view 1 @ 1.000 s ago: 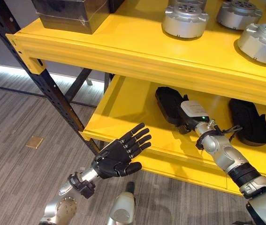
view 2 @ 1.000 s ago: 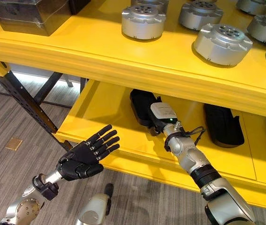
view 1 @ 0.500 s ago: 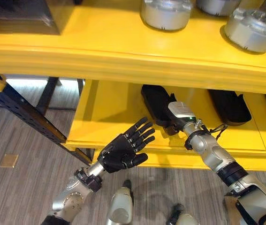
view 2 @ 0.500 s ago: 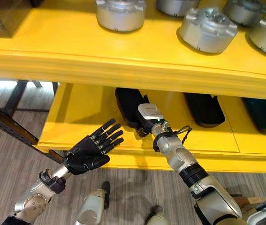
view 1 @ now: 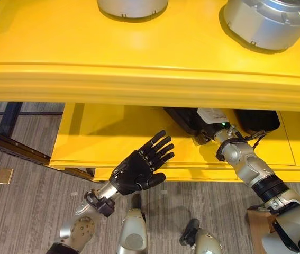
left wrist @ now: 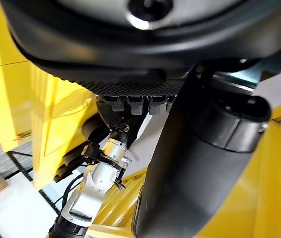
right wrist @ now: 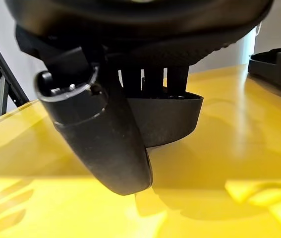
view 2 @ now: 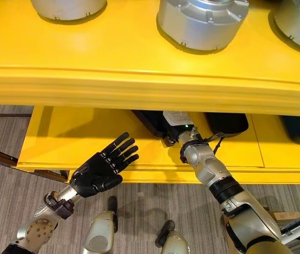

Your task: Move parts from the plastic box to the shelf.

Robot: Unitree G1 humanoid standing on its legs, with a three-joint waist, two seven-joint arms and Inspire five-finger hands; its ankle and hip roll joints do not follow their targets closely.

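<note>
From the head we look down on a yellow shelf (view 1: 139,58) filling the top of the frame, with silver round parts (view 2: 202,21) standing on its upper level. Lower in the frame is the shelf's lower level (view 1: 118,132), where our right arm reaches in at centre right.

The head views hide the right hand's fingers under the upper level's front edge. The right wrist view gives us what they cannot: our right hand (right wrist: 105,129) close up, its thumb hanging in front and its fingers (right wrist: 152,79) running straight down onto the rim of a black moulded part (right wrist: 165,116) held just above the yellow surface. The fingers touch its near edge, and the hand grips it. A second black part (right wrist: 276,67) lies at the right edge of that view, well apart from the first.

In the right eye view those black parts (view 2: 152,121) show as dark shapes on the lower level, just beyond the right wrist.

Our left hand (view 1: 139,169) hovers at lower centre of the head views, in front of the lower level's edge, palm up, fingers spread and straight, holding nothing and touching nothing.
</note>
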